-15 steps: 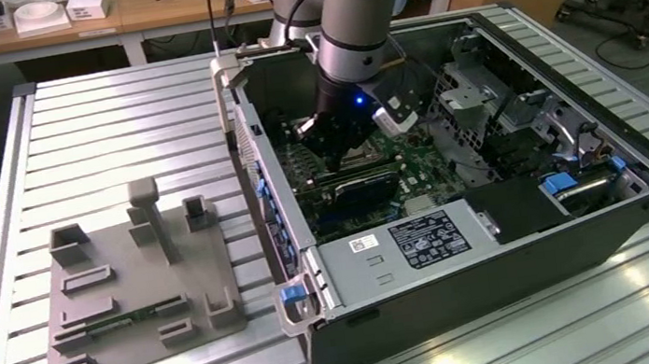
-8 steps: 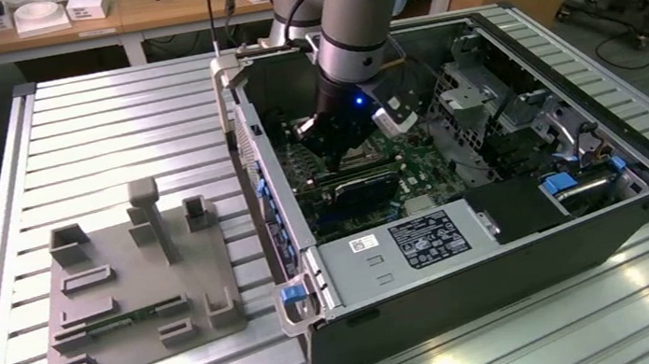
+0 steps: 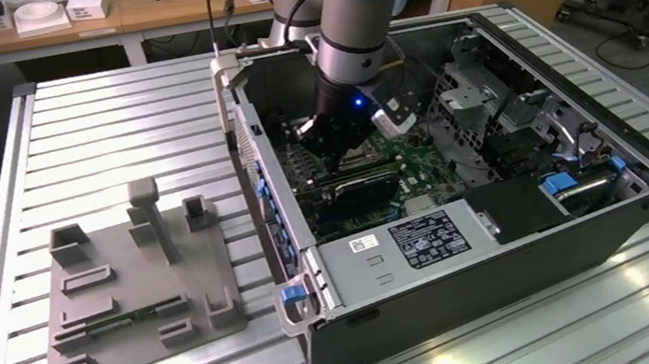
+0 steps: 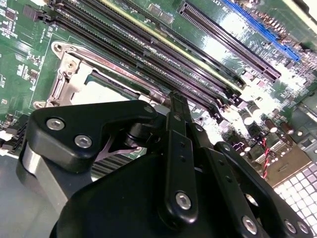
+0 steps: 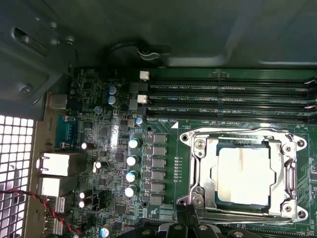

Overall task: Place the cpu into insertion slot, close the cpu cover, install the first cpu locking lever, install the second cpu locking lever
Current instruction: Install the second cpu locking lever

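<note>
A big open computer case point(image 3: 583, 233) lies on a metal table point(image 3: 103, 126) made of long ribs. The robot arm point(image 3: 358, 8) comes down from the top middle of the exterior view and reaches into the case. Its gripper point(image 3: 338, 138) hangs low over the green board point(image 3: 422, 155) inside, near the middle of that picture. A little blue light glows on the arm just above the gripper.

In the first wrist view, the cpu point(image 5: 245, 173) sits flat in its square slot at the lower right of the frame. Its pale top shows through the open middle of the cpu cover point(image 5: 198, 163). The shiny cover lies down flat around the chip, like a picture frame. Long dark slots point(image 5: 228, 94) run side by side just above the cover. A row of small round silver cans point(image 5: 132, 166) stands to the left of it.

In the second wrist view, the black gripper point(image 4: 171, 106) takes up the lower half of the frame, and its tip is just next to the cover point(image 4: 64, 84). The fingers are pressed together, and they hold nothing.

A grey tray point(image 3: 138, 291) with little blocks on it rests on the table at the exterior view's left, well apart from the case.
</note>
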`<state>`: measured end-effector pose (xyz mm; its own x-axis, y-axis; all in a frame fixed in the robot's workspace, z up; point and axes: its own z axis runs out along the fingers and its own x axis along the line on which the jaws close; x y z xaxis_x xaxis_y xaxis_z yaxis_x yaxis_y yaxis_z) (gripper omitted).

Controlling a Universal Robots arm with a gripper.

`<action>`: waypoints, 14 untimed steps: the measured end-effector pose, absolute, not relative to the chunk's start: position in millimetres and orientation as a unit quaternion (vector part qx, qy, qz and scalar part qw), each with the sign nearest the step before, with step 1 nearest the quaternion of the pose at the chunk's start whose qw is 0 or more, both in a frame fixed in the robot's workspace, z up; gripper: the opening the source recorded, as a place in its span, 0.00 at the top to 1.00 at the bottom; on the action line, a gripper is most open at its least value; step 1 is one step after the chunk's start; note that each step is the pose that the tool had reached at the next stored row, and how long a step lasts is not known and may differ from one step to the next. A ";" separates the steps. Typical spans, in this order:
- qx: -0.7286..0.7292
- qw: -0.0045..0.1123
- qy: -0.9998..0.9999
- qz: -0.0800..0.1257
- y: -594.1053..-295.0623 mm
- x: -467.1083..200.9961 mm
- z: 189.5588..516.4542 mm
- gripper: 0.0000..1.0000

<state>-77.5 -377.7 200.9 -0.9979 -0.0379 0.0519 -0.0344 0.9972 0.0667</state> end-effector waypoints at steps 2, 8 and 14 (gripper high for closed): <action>0.018 0.027 -0.999 -0.033 -377.3 -77.7 200.5 0.89; 0.018 0.027 -0.999 -0.033 -376.2 -78.1 199.2 0.89; 0.018 0.026 -0.999 -0.033 -374.2 -78.1 198.1 0.89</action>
